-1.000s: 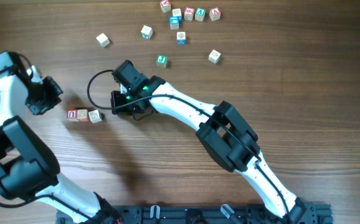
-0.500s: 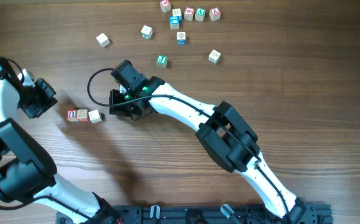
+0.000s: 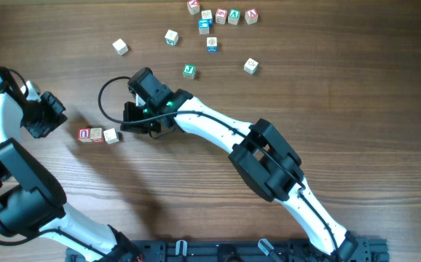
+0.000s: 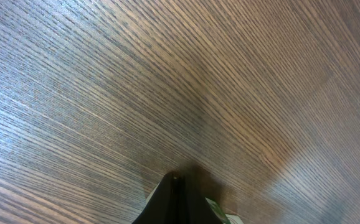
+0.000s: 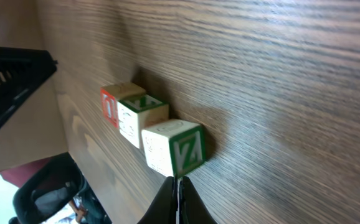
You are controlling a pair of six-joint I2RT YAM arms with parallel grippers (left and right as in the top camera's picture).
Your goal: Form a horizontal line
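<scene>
1. overhead: the horizontal line (image 3: 97, 135), three pale cubes touching side by side, lies at the left-centre of the frame on the wooden table (image 3: 356, 87); its leftmost cube shows a red mark. the right gripper (image 3: 128, 122) sits just right of the line and slightly higher, apart from the end cube, its jaws pinched together on nothing. the left gripper (image 3: 44, 116) is to the upper left of the line, near it but apart; its jaws cannot be made out here. loose cubes (image 3: 189, 70) are scattered across the upper middle, well apart from the line
2. left wrist: the left gripper (image 4: 175, 200) shows at the bottom edge as one dark point, fingers pressed shut and empty, over wood grain, with a bit of pale and green cube showing behind them
3. right wrist: the line (image 5: 141, 121) runs diagonally from centre-left to the lower middle; the far cube has a red face, the nearest a green z. the right gripper (image 5: 179, 200), clenched and empty, points up from the bottom edge just below the nearest cube; contact cannot be told
</scene>
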